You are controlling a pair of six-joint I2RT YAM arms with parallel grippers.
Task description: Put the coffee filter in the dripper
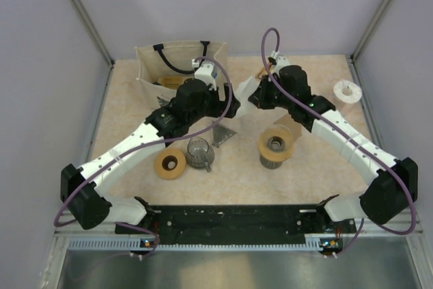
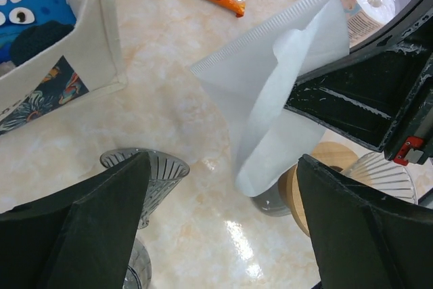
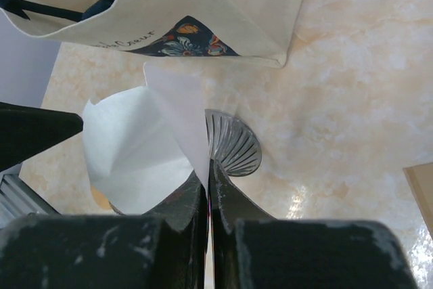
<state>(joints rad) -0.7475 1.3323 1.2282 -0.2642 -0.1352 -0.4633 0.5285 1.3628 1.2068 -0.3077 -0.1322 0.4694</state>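
Two sets of jaws meet over your beige marbled worktop [image 1: 304, 181]. Your right jaws clamp the white paper filter [image 3: 142, 147], crimp-edged, held aloft; the left jaws gape. The ribbed grey dripper [image 1: 276, 143] stands in its tan ring nearby.

**Pale marbled bench [image 1: 237, 184] with a few things on it**
A cream tote bag [image 1: 179, 65] stands at the back left and a white roll [image 1: 349, 91] at the back right. Nearer the middle sit a tan ring [image 1: 170, 164], a glass cup [image 1: 199, 152] just beside it, and the dripper [image 1: 276, 143] apart on the right.
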